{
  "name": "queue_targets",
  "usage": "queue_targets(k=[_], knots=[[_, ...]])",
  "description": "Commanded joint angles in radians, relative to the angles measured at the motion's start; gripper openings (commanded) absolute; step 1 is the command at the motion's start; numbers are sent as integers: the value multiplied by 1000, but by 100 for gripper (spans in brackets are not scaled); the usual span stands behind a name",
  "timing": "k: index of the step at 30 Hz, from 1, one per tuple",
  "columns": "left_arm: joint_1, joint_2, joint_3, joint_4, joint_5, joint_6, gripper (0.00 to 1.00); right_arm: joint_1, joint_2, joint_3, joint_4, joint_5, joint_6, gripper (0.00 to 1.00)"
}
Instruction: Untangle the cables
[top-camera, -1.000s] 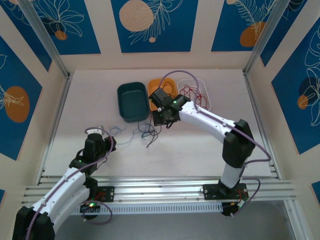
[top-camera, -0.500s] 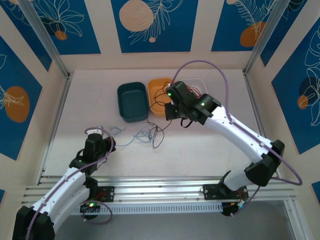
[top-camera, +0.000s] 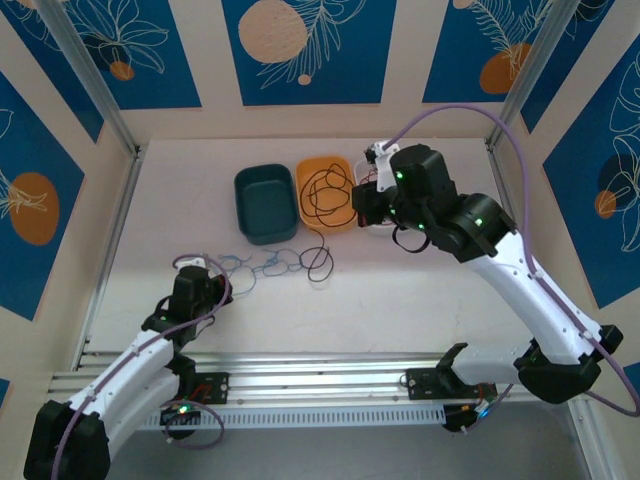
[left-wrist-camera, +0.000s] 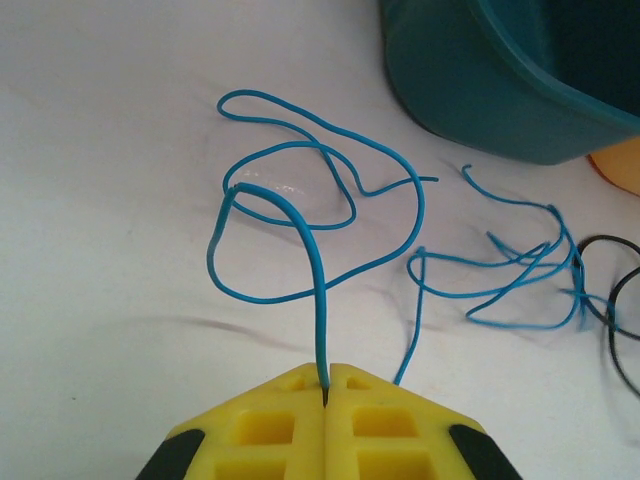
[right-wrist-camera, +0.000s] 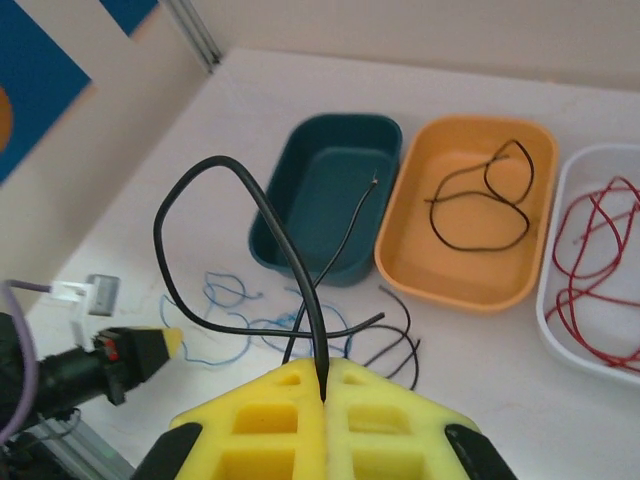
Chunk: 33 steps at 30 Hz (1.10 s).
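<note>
My left gripper (left-wrist-camera: 327, 385) (top-camera: 205, 270) sits low at the table's left, shut on one end of a blue cable (left-wrist-camera: 318, 290) that loops away across the table. More blue cable (left-wrist-camera: 520, 270) (top-camera: 265, 265) lies beyond it, touching a black cable (top-camera: 320, 262) at its right end. Raised near the orange bin (top-camera: 340, 165), my right gripper (right-wrist-camera: 323, 385) (top-camera: 365, 205) is shut on a black cable (right-wrist-camera: 263, 207) that arcs up and left in the air. Another black cable (right-wrist-camera: 480, 205) lies inside the orange bin (right-wrist-camera: 420, 260). Red cables (right-wrist-camera: 590, 260) lie in the white bin (right-wrist-camera: 560, 330).
A teal bin (top-camera: 265, 205) (right-wrist-camera: 330, 190) (left-wrist-camera: 520, 80) stands left of the orange one, with nothing lying in it. The three bins stand in a row at the back. Walls close the table on three sides, and an aluminium rail (top-camera: 320, 375) runs along the near edge.
My right arm rose and swung right, from over the front of the orange bin toward the white bin, carrying the black cable. The blue cables shifted. The left arm barely moved.
</note>
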Motion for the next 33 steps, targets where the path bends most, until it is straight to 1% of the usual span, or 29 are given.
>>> queue_targets(k=[1, 6, 12, 22, 33], knots=[[10, 0, -8, 31, 4, -17, 0, -11, -23, 43, 34, -52, -38, 0], [9, -1, -10, 40, 15, -12, 0, -44, -2, 64, 54, -59, -55, 0], [9, -3, -10, 51, 42, -5, 0, -106, 84, 87, 103, -78, -77, 0], [10, -9, -18, 56, 60, -12, 0, -234, 349, 189, 163, -57, -82, 0], [10, -11, -22, 59, 54, -16, 0, -261, 629, 301, 156, 6, -120, 0]])
